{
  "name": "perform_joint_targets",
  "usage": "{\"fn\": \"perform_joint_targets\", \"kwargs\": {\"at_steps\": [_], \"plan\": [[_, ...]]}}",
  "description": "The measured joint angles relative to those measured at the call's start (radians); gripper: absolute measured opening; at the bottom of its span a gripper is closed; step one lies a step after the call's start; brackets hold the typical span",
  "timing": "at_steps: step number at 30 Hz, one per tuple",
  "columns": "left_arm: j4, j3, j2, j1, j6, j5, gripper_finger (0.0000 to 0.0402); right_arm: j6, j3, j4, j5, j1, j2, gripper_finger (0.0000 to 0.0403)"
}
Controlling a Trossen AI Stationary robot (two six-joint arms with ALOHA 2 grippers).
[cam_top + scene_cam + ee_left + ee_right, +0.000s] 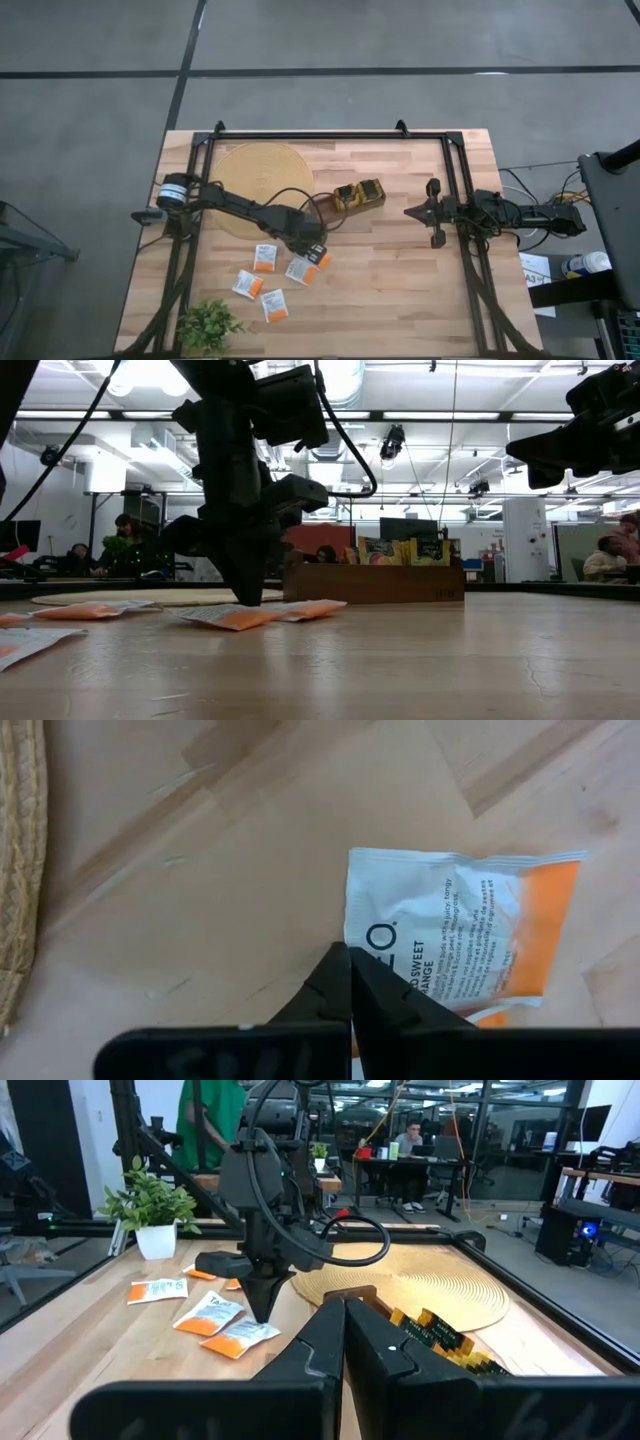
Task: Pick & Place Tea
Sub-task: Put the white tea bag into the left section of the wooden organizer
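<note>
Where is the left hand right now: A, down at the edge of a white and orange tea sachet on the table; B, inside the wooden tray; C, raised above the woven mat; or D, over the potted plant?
A: the left hand is shut with its tips at the edge of a white and orange tea sachet lying on the table.

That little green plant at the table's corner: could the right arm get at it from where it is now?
Probably not easily. The plant stands at the far corner on the left arm's side, while the right hand waits across the table. The left hand and the tea sachets lie between them.
</note>
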Motion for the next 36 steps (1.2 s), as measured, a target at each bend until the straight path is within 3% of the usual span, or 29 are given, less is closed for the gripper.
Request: {"fn": "perform_joint_targets", "kwargs": {"at_steps": [20, 27, 31, 36], "plan": [[-0.021, 0.051, -0.056, 0.012, -0.034, 0.011, 0.0, 0.0, 0.0, 0.0, 0.0, 0.0, 0.0, 0.0009], [0.016, 0.089, -0.057, 0.012, 0.034, 0.007, 0.0001, 0.0, 0.0, 0.0, 0.0, 0.0, 0.0, 0.0008], [0.022, 0.095, -0.057, 0.011, 0.052, 0.026, 0.0025, 0.0, 0.0, 0.0, 0.0, 0.0, 0.0, 0.0009], [0.021, 0.1, -0.058, 0.01, 0.046, 0.037, 0.0085, 0.0, 0.0, 0.0, 0.0, 0.0, 0.0, 0.0009]]}}
